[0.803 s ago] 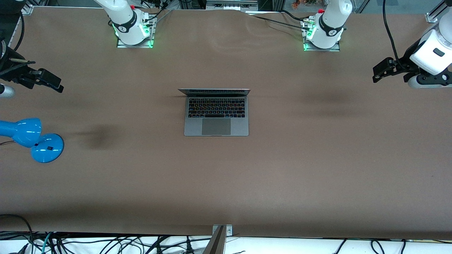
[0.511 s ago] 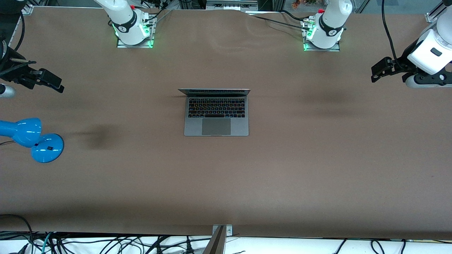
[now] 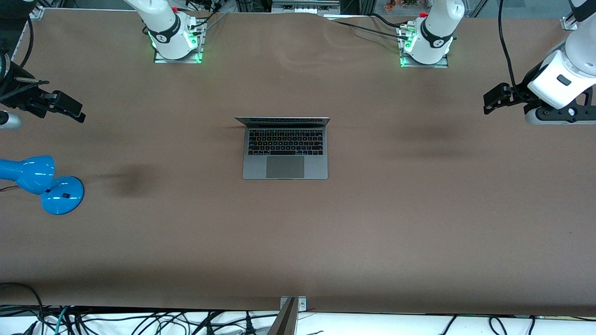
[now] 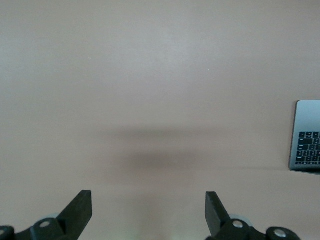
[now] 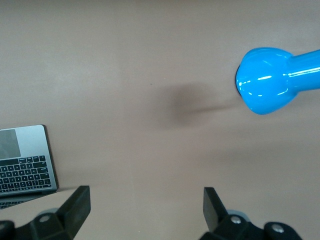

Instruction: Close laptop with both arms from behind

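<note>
So far nothing is done: the laptop (image 3: 285, 148) sits open in the middle of the tabletop (image 3: 372, 223). The left gripper (image 3: 494, 98) and right gripper (image 3: 63, 107) hang over its ends, fingers wide, holding nothing.

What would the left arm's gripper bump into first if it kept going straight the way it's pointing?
Probably just the bare brown table. The left gripper looks down on it, fingers open and empty, with nothing between them. The laptop sits off to one side of that line, though depth is hard to judge.
</note>
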### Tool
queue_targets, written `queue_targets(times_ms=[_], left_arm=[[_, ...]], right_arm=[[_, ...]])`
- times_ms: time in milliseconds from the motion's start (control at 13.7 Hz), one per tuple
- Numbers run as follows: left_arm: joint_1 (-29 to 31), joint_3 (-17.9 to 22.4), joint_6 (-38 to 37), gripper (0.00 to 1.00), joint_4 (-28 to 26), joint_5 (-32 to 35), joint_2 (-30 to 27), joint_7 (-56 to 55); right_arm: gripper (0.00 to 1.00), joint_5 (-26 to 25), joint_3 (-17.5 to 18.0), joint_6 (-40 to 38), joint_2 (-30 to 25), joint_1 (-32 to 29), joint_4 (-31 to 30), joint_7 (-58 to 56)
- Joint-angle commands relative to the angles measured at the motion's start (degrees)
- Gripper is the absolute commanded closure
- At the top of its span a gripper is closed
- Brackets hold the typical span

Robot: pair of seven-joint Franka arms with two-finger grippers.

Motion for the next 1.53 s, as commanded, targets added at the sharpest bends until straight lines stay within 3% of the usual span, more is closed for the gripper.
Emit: queue_targets(times_ms=[0,1315,1461], left_arm=[[-0.01,0.02,-0.50,0.00,1.75,-1.66,0.99,1.22],[-0.19,-0.51,2.58,0.00,0.52,-3.68,2.39,0.43],[-0.28,-2.17,2.14,0.00,0.00,-3.68,2.13,-0.88]], right_arm=[[0.00,-0.78,0.37,0.49,-0.39,0.05,-0.46,-0.17],[0.00,-0.69,0.46,-0.12,-0.39,0.05,-0.55,0.00],[0.00,-0.52,0.46,-0.12,-0.30,0.05,-0.55,0.00]])
